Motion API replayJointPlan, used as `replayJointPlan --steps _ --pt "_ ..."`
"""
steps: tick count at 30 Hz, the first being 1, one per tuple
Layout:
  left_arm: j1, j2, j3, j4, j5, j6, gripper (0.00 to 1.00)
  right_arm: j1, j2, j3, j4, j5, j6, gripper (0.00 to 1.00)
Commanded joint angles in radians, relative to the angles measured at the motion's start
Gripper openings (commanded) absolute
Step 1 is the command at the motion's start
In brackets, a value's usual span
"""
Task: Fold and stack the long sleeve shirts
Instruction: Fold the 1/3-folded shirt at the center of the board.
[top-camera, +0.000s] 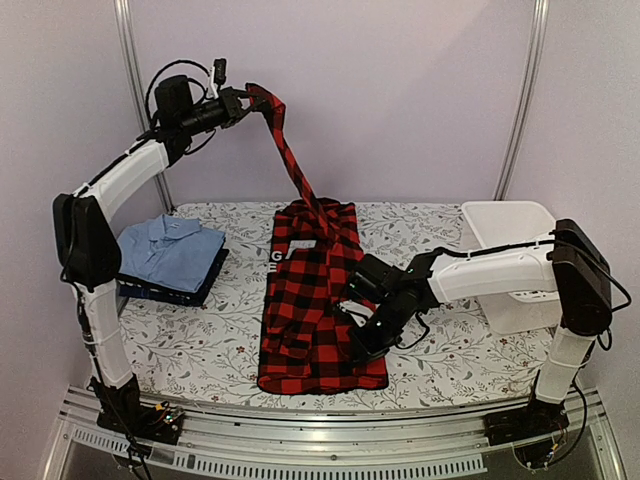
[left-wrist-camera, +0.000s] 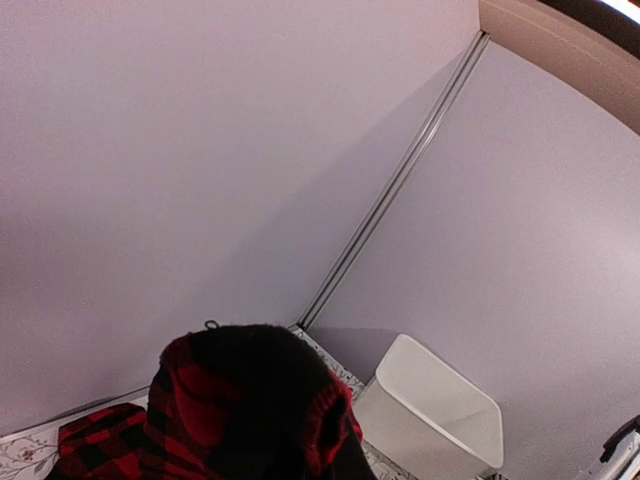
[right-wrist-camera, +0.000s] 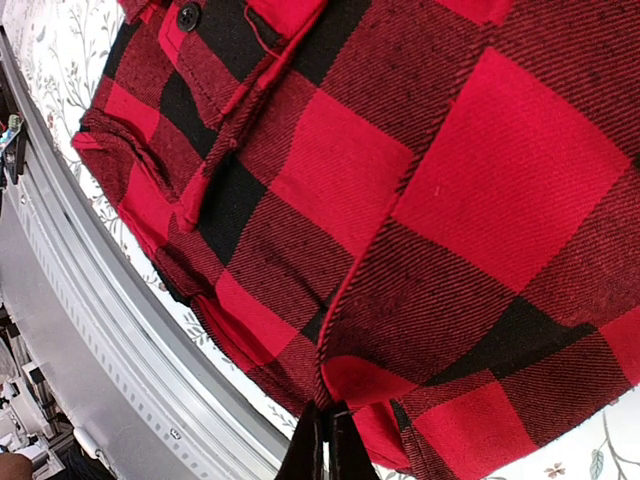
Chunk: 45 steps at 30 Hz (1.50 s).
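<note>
Red-and-black checked flannel shirt (top-camera: 310, 300) lies spread lengthwise on the middle of a table covered in white floral-print cloth (top-camera: 200, 340). One sleeve (top-camera: 290, 150) rises off it in a taut strip to the left gripper (top-camera: 245, 98), which is held high above the far left of the table, clamped on the cuff. In the left wrist view bunched checked fabric (left-wrist-camera: 250, 410) hides the fingers.

The right gripper (top-camera: 362, 345) sits low at the shirt's near right edge. Its two dark fingers (right-wrist-camera: 305, 450) are drawn almost together and pinch the folded hem.

At the left, well apart, a folded light blue collared shirt (top-camera: 170, 248) rests on a folded dark navy garment (top-camera: 165, 290). A white plastic basket (top-camera: 505, 225) stands at the far right.
</note>
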Motion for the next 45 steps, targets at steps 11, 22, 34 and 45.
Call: replayJointPlan --steps 11,22,34,45 --pt "0.012 0.032 -0.014 0.015 -0.025 0.011 0.00 0.008 0.013 0.056 0.056 -0.057 0.010 0.00" --pt "0.022 0.028 -0.032 -0.011 -0.031 0.028 0.00 0.008 0.062 0.064 0.088 -0.101 0.012 0.00" --pt "0.023 -0.069 -0.243 0.031 -0.039 0.024 0.00 -0.039 -0.013 0.080 0.085 -0.020 0.003 0.50" --pt "0.040 -0.224 -0.431 -0.110 -0.283 0.085 0.00 -0.264 -0.107 0.087 0.149 0.090 0.050 0.56"
